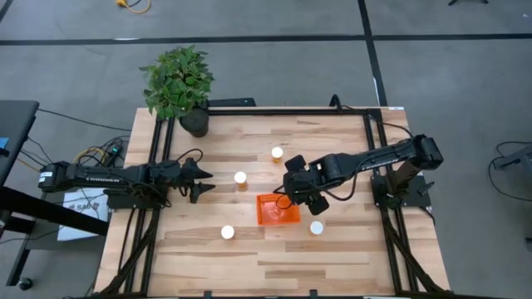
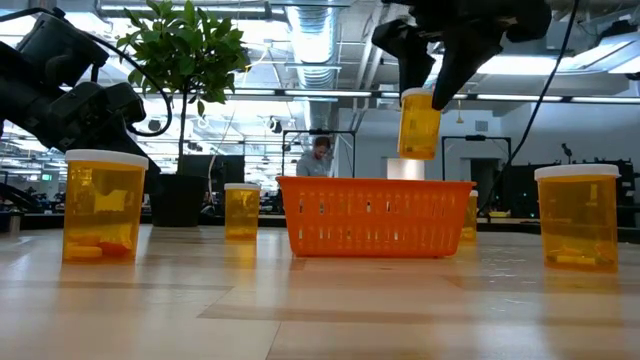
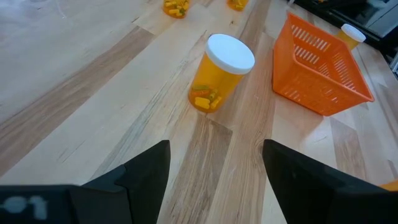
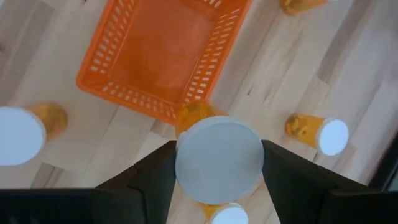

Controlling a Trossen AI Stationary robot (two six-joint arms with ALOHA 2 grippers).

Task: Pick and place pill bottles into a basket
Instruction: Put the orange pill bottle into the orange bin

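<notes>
The orange basket (image 1: 278, 210) sits on the wooden table, right of centre; it also shows in the low view (image 2: 375, 216). My right gripper (image 1: 288, 196) is shut on a pill bottle (image 2: 419, 125) with a white cap, above the basket. Several other bottles stand upright on their bases on the table, among them one (image 1: 240, 178) in front of my left gripper (image 1: 204, 181). That gripper is open and empty left of the basket, and the same bottle (image 3: 221, 71) stands beyond its fingers in the left wrist view. My right gripper pinches the bottle at its white cap (image 4: 219, 160), one finger (image 4: 152, 177) on each side. The fingers come from above, pointing down. The bottle hangs upright below them, lifted clear, its base (image 2: 418, 152) above the basket's rim (image 2: 375, 183).
Loose bottles stand at the far side (image 1: 277, 153), near left (image 1: 227, 232) and near right (image 1: 317, 227) of the basket. A potted plant (image 1: 179, 83) stands at the table's far left corner. Bare wood lies along the near edge.
</notes>
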